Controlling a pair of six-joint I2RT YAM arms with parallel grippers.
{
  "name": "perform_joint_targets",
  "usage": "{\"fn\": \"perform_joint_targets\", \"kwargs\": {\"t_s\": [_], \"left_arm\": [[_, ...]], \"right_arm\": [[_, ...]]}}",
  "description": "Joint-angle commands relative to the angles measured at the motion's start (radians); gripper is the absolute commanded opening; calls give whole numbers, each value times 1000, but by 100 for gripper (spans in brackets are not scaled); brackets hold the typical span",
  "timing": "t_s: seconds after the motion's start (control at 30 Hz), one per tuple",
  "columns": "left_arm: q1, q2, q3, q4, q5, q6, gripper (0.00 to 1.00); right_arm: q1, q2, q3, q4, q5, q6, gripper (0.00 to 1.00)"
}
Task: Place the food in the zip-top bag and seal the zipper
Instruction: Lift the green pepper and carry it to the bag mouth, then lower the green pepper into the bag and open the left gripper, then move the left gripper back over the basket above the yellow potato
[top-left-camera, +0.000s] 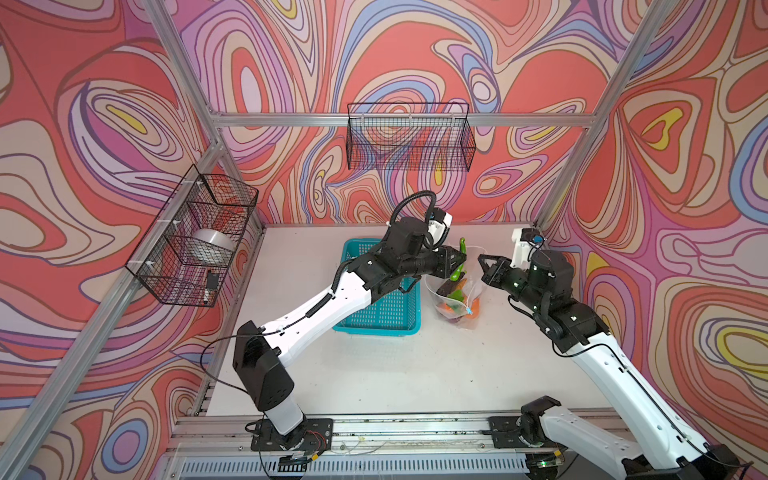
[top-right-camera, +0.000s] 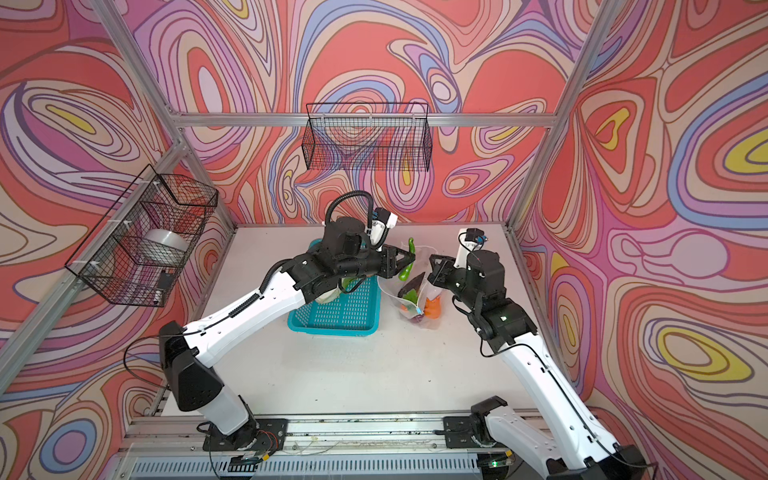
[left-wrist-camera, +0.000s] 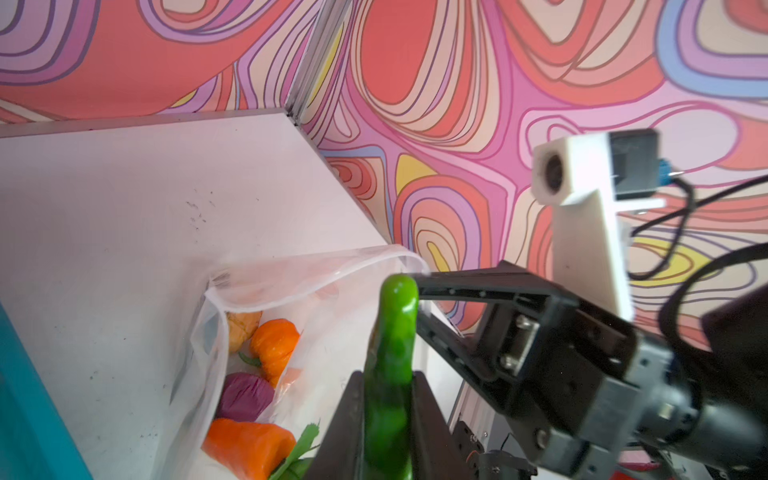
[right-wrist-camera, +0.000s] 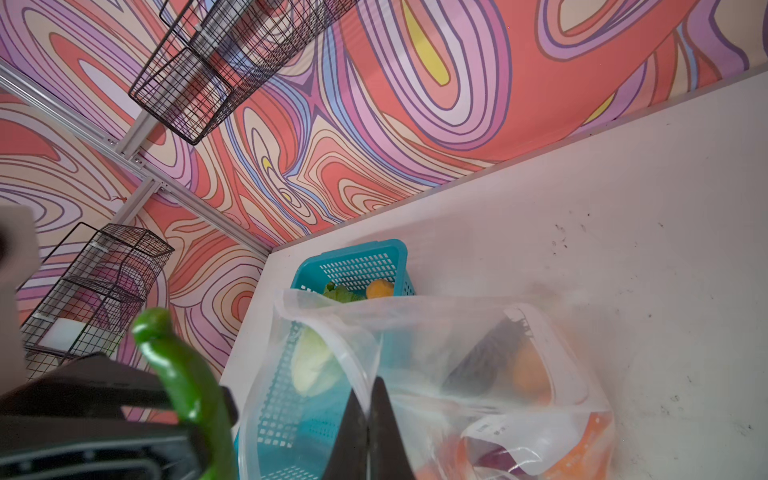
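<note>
My left gripper (top-left-camera: 460, 261) (left-wrist-camera: 388, 376) is shut on a glossy green toy pepper (top-left-camera: 461, 248) (left-wrist-camera: 394, 332) (right-wrist-camera: 185, 374), one piece of the food. It holds the pepper upright above the mouth of the zip-top bag (top-left-camera: 455, 297) (top-right-camera: 409, 297). My right gripper (top-left-camera: 481, 257) (right-wrist-camera: 368, 399) is shut on the bag's rim (left-wrist-camera: 291, 286) and holds the mouth up and open. Inside the bag lie an orange pumpkin (left-wrist-camera: 274, 340), a purple onion (left-wrist-camera: 243, 395), a carrot (left-wrist-camera: 245, 444) and a tan potato (left-wrist-camera: 241, 328). The zipper's light-blue slider (top-left-camera: 468, 309) hangs at the bag's side.
A teal perforated basket (top-left-camera: 386, 307) (right-wrist-camera: 353, 266) stands left of the bag, under my left arm. It holds the lettuce (right-wrist-camera: 340, 293) and an orange piece (right-wrist-camera: 378, 289). Black wire baskets hang on the back wall (top-left-camera: 409, 137) and on the left wall (top-left-camera: 195, 237).
</note>
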Motion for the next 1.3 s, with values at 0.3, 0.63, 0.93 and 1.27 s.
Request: {"fn": "perform_joint_targets", "kwargs": {"t_s": [0.3, 0.63, 0.93, 1.27], "left_arm": [[-6, 159, 144, -292, -122, 130, 22], [-6, 197, 160, -365, -254, 122, 39], [-6, 190, 173, -403, -271, 110, 57], [6, -5, 81, -248, -249, 88, 70]], "right_arm": [[-1, -62, 16, 18, -32, -32, 0], [-1, -34, -24, 84, -123, -4, 0], [-1, -9, -29, 87, -126, -2, 0], [-1, -4, -43, 38, -29, -2, 0]]}}
